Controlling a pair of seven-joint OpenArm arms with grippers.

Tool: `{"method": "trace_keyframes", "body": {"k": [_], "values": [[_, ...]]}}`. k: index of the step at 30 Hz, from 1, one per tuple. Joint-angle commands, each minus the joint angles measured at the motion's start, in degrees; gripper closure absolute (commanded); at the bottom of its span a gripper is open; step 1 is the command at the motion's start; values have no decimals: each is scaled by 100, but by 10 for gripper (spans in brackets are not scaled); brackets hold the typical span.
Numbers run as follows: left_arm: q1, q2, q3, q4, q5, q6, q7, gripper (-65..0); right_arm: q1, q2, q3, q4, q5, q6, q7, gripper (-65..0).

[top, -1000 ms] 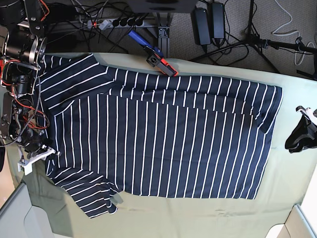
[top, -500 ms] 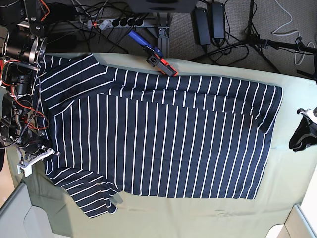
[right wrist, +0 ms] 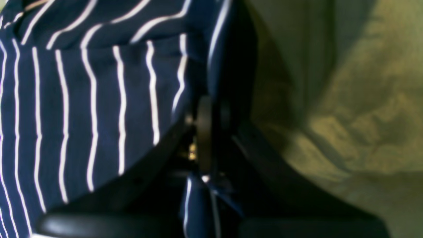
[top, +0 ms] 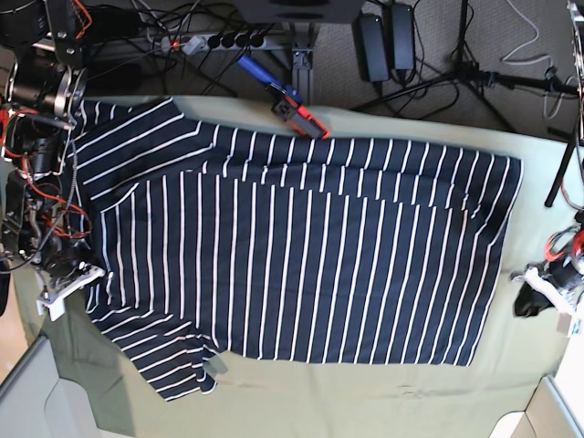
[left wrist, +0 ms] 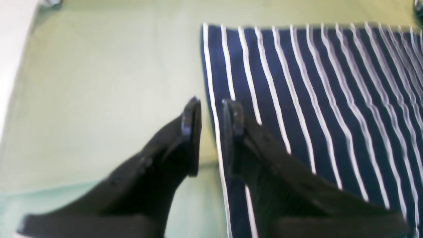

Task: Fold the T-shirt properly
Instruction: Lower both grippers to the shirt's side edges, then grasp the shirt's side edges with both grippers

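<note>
The navy white-striped T-shirt (top: 301, 255) lies spread flat on the olive-green table cloth (top: 365, 397), sleeves at the left of the base view. My right gripper (top: 84, 274) is at the shirt's left edge. In the right wrist view my right gripper (right wrist: 211, 112) is shut on a raised fold of the T-shirt (right wrist: 82, 99). My left gripper (top: 527, 304) hovers just off the shirt's right edge. In the left wrist view my left gripper (left wrist: 212, 107) stands narrowly open, and the T-shirt (left wrist: 314, 82) edge runs beneath the gap, not pinched.
An orange and blue tool (top: 297, 114) lies at the table's back edge, touching the shirt's top side. Cables and a power strip (top: 214, 41) cover the floor behind. A stand's leg (top: 566, 164) is at the right. Pale bin corners (top: 557, 411) sit at the front.
My right gripper has shut on the shirt's left edge. My left gripper has moved toward the front and closer to the shirt's right edge.
</note>
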Motion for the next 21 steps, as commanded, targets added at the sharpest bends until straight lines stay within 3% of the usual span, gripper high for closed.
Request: {"method": "trace_keyframes", "body": {"k": [1, 9, 18, 21], "values": [[-352, -4, 66, -236, -52, -20, -140, -152, 151, 96, 24, 116, 33, 254, 61, 0], [-1532, 750, 437, -2356, -37, -20, -343, -152, 151, 96, 24, 116, 33, 254, 59, 0], [-1606, 1008, 439, -2535, 31, 7, -345, -155, 151, 96, 24, 116, 61, 254, 59, 0], [-1606, 1058, 437, -2535, 197, 275, -391, -155, 151, 96, 24, 116, 59, 254, 59, 0]]}}
